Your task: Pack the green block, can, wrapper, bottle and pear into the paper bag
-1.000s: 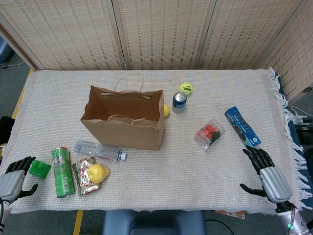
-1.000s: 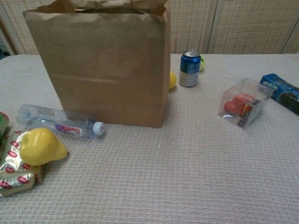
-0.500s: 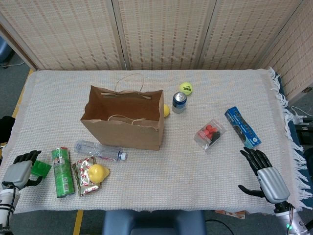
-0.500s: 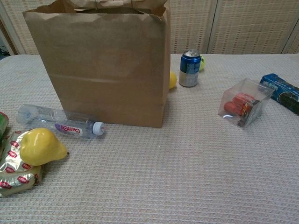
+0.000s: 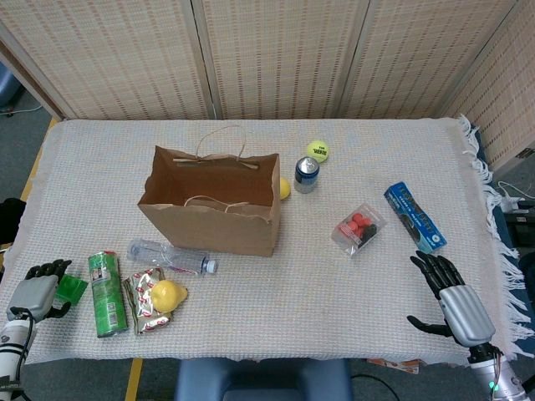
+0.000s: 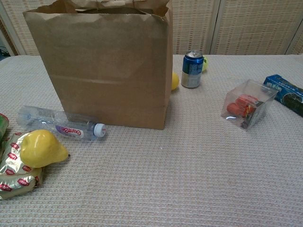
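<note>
Since the earlier shots, only the left hand (image 5: 35,292) had really moved: it slid in from the worktop's left edge and ended up at the green block (image 5: 70,288), fingers still open. It didn't have a grip yet.

Block sat at the front-left corner, right beside the green can (image 5: 105,293), which lay on its side with its long axis running front to back. Next over were the wrapper (image 5: 142,311) with the pear (image 5: 167,295) on top of it, and the bottle (image 5: 170,256) lying lengthwise along the foot of the paper bag (image 5: 211,209). Bag stood upright, mouth open, up and to the right of the block, so the left hand was clearly the nearer one for this.

Right hand (image 5: 456,301) hovered at the front-right corner, fingers spread, holding nothing, well apart from everything.
</note>
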